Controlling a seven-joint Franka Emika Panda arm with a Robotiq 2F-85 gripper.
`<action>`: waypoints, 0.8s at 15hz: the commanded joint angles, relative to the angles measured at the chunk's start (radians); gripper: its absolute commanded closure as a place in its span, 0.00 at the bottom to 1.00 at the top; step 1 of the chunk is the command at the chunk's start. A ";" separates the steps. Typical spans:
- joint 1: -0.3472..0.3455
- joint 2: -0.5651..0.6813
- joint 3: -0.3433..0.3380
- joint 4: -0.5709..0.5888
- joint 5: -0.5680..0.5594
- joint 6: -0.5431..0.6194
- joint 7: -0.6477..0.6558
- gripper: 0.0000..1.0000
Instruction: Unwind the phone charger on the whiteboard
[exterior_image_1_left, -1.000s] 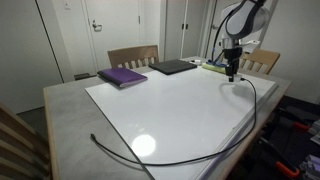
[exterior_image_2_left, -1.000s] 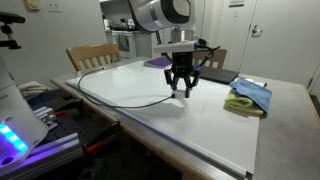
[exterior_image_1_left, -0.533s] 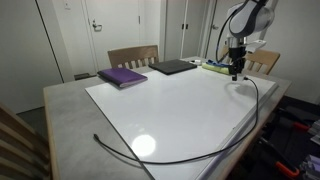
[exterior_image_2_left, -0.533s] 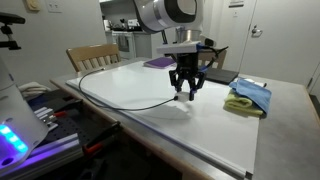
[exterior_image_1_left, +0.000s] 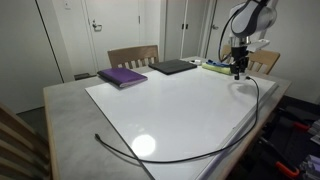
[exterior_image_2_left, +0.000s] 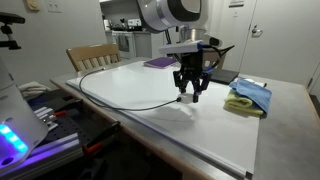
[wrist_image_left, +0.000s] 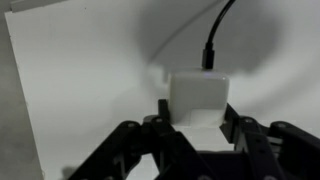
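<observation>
A large glossy whiteboard (exterior_image_1_left: 170, 100) covers most of a grey tabletop (exterior_image_1_left: 62, 115) and mirrors a ceiling light near its front corner. Nearest the viewer, the loose end of the phone charger (exterior_image_1_left: 97, 138) lies on the tabletop just off the whiteboard's near edge. Its thin black cable curves across the whiteboard's front part and runs up along its side.

Over the whiteboard's far corner hangs the gripper (exterior_image_1_left: 238, 72), just above the surface. In the wrist view its fingers (wrist_image_left: 238, 132) are clenched on the charger's white plug block (wrist_image_left: 200, 100).

Past the whiteboard's far edge lie a purple book (exterior_image_1_left: 122, 76) and a flat dark laptop (exterior_image_1_left: 175, 67). An exterior view also shows blue and yellow-green cloths (exterior_image_2_left: 247, 97) beside the whiteboard. Behind the whiteboard stand wooden chairs (exterior_image_1_left: 133, 56) and pale doors (exterior_image_1_left: 100, 30).

Since a second ago the gripper has carried the plug a little farther toward the whiteboard's far corner. The cable's loose end has slid slightly after it.
</observation>
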 joint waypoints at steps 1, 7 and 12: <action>-0.021 0.034 -0.033 0.045 0.008 -0.035 0.056 0.74; -0.050 0.087 -0.062 0.088 0.071 -0.021 0.176 0.74; -0.059 0.127 -0.066 0.133 0.114 -0.028 0.234 0.74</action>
